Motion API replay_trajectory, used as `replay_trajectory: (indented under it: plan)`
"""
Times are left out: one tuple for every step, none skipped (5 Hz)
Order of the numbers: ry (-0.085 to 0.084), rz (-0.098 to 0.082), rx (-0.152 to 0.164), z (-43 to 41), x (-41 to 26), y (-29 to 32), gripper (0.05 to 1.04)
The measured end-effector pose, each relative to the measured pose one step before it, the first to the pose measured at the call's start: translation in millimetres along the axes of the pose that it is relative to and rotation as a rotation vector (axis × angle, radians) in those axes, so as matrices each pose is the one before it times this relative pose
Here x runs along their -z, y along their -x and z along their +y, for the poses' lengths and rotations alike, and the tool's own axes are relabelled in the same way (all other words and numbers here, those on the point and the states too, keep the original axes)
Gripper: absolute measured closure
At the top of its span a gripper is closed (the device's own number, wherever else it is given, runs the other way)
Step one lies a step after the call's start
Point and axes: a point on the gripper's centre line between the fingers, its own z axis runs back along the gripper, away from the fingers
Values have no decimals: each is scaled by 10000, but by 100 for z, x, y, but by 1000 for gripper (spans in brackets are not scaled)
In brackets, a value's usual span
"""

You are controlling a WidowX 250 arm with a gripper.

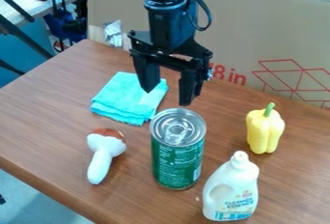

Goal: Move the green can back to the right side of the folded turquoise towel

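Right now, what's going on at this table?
A black robot arm is over the table, its hand open and holding nothing. The hand is nearest the green can and the folded cloth. A yellow pepper, a white bottle and a white thing with a brown top also sit there.

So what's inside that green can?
The green can has a silver lid with a pull tab on top. It covers the inside, so I can't see what's in there.

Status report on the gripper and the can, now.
Gripper open, empty. Green pull-tab can upright, unheld, nothing on its lid. Nearby: turquoise cloth, yellow bell pepper, cleaner bottle.
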Motion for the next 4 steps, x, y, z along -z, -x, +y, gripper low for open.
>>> replay_trajectory:
  plan:
    - [1,291,-63,20,793,341,81]
    - [43,275,-465,149,1180,951,81]
    - [-188,148,-161,-609,-98,440,81]
    - [-272,289,-42,-521,219,988,81]
